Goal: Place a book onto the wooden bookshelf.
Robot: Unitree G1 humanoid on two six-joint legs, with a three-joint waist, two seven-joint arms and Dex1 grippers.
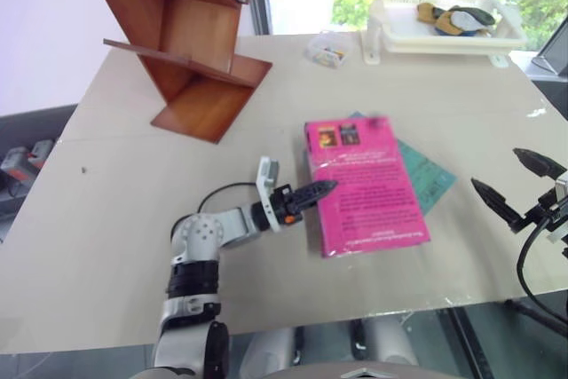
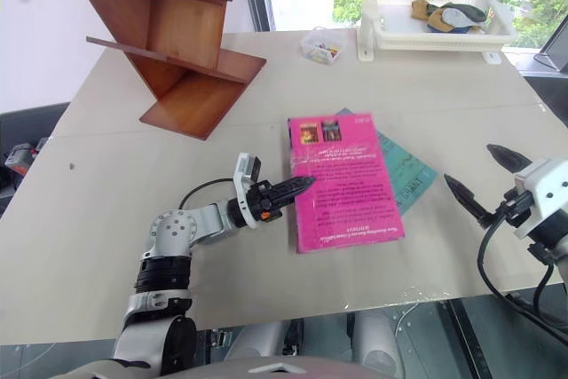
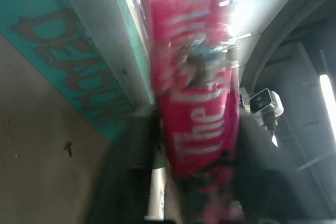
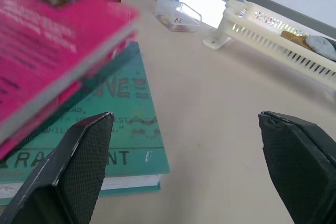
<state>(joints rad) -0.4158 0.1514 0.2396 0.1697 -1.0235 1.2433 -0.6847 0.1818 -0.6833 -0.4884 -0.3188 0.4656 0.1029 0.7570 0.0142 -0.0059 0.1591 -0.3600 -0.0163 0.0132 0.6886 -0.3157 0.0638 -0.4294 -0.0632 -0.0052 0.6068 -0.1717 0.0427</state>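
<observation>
Thick magenta paperback book (image 1: 364, 185) lay on a thinner teal book (image 1: 428, 175) on the beige worktop (image 1: 115, 219), long axis 12-to-6. Left tool (image 1: 327, 187) clamped its 9 o'clock edge; right tool (image 1: 508, 182) gaped wide at 3 o'clock. Reddish-brown wooden bookshelf (image 1: 182, 51) stood at 10 o'clock, well apart.

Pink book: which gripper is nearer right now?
Left. The left gripper is shut on the pink book at its spine edge; the right gripper hangs open, off beyond its opposite side.

The wooden bookshelf (image 1: 191, 51) is reddish-brown polished wood; the book (image 1: 366, 185) has a glossy pink paper cover; the worktop (image 1: 115, 219) is matt beige and smooth; the tray (image 1: 444, 35) is white plastic.
</observation>
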